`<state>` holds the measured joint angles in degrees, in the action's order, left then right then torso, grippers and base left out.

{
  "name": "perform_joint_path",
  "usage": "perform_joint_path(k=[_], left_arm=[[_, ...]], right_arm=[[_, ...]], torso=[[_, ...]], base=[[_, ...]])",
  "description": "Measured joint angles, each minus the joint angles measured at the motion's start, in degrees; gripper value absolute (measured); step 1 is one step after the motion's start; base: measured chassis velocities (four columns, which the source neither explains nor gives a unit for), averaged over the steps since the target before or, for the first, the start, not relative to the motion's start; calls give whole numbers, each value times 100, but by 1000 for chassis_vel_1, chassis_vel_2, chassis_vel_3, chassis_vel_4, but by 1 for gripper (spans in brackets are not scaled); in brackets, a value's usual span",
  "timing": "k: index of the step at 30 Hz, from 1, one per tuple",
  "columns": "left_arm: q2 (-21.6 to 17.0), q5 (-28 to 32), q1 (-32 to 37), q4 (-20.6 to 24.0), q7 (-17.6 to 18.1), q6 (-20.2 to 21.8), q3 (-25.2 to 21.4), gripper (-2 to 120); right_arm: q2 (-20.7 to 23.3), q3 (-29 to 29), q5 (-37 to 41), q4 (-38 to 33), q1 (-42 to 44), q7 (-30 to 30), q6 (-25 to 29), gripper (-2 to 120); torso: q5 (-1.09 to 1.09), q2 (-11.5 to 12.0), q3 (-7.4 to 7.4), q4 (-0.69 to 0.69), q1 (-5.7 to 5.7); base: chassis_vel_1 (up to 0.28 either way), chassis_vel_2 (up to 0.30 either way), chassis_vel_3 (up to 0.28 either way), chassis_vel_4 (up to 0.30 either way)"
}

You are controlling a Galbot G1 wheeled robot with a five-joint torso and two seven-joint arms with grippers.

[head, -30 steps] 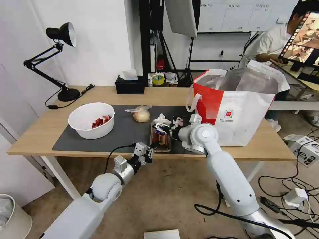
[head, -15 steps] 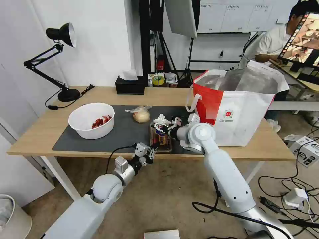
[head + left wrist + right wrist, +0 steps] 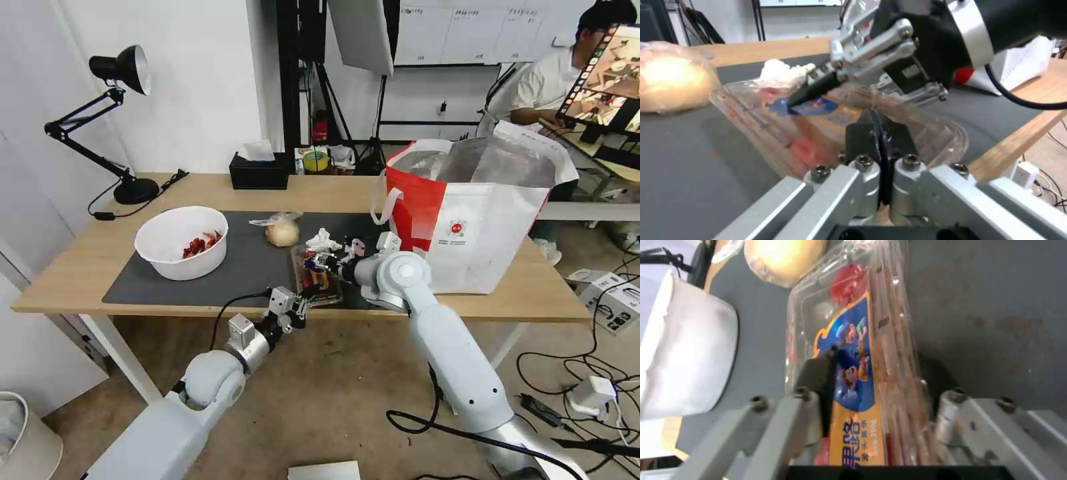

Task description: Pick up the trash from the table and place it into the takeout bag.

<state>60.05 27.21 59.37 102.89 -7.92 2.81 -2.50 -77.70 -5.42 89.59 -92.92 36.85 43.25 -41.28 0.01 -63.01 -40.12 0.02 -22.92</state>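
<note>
Gripping noted: your right gripper (image 3: 876, 373) is closing around the clear tray (image 3: 871, 340).
Your left gripper (image 3: 298, 308), fingers pressed together and empty, sits at the table (image 3: 80, 267) edge.

White wall (image 3: 200, 80), black desk lamp (image 3: 120, 67), brown floor (image 3: 333, 400), cables (image 3: 600, 380).

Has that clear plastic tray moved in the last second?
Yes. The clear tray, with the right gripper closing on it, slid left, away from the takeout bag.
</note>
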Motion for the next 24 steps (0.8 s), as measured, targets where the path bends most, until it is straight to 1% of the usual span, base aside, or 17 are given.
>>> perform_joint_path(k=[1, 4, 5, 6, 8, 9, 10, 15, 18, 21, 22, 24], left_arm=[[0, 0, 0, 0, 0, 0, 0, 0], [-2, 1, 11, 7, 3, -1, -11, 0], [-2, 1, 11, 7, 3, -1, -11, 0], [-2, 1, 12, 8, 3, -3, -13, 0], [-5, 1, 13, 13, 4, -9, -20, 0], [-5, 1, 13, 13, 4, -9, -20, 0], [-5, 2, 14, 18, 5, -12, -37, 0], [-12, 35, 55, 89, 5, -15, -144, 0], [-84, 49, 129, 180, 4, -17, -260, 0], [-177, 51, 301, 314, -21, -69, -487, 0], [-177, 51, 301, 314, -21, -69, -487, 0], [-228, 49, 466, 415, -49, -117, -693, 0]], right_arm=[[0, 0, 0, 0, 0, 0, 0, 37], [41, -10, 4, -48, 50, -10, -2, 21], [41, -10, 4, -48, 50, -10, -2, 21], [51, -15, 4, -55, 56, -12, -2, 18], [66, -30, 9, -74, 67, -19, -2, 6], [66, -30, 9, -74, 67, -19, -2, 6], [70, -40, 11, -81, 69, -22, -2, 1], [68, -58, 11, -82, 81, -37, -2, 0], [58, -76, 7, -74, 85, -72, -2, 0], [30, -121, -9, -61, 90, -147, -4, 0], [30, -121, -9, -61, 90, -147, -4, 0], [14, -155, -18, -59, 101, -212, -6, 0]], torso=[[0, 0, 0, 0, 0], [0, 0, 0, 0, 0], [0, 0, 0, 0, 0], [0, 0, 0, -1, 0], [0, 0, 1, -1, 0], [0, 0, 1, -1, 0], [-1, -1, 1, -1, 0], [-1, -1, 1, -1, 0], [-1, 0, 1, -2, 0], [-2, -1, 1, -2, 0], [-2, -1, 1, -2, 0], [-2, -1, 1, -3, 0]], base=[[0, 0, 0, 0], [0, 0, 0, 0], [0, 0, 0, 0], [0, 0, 0, 0], [0, 0, 0, 0], [0, 0, 0, 0], [0, 0, 0, 0], [0, 0, 0, 0], [0, 0, 0, 0], [0, 0, 0, 0], [0, 0, 0, 0], [0, 0, 0, 0]])
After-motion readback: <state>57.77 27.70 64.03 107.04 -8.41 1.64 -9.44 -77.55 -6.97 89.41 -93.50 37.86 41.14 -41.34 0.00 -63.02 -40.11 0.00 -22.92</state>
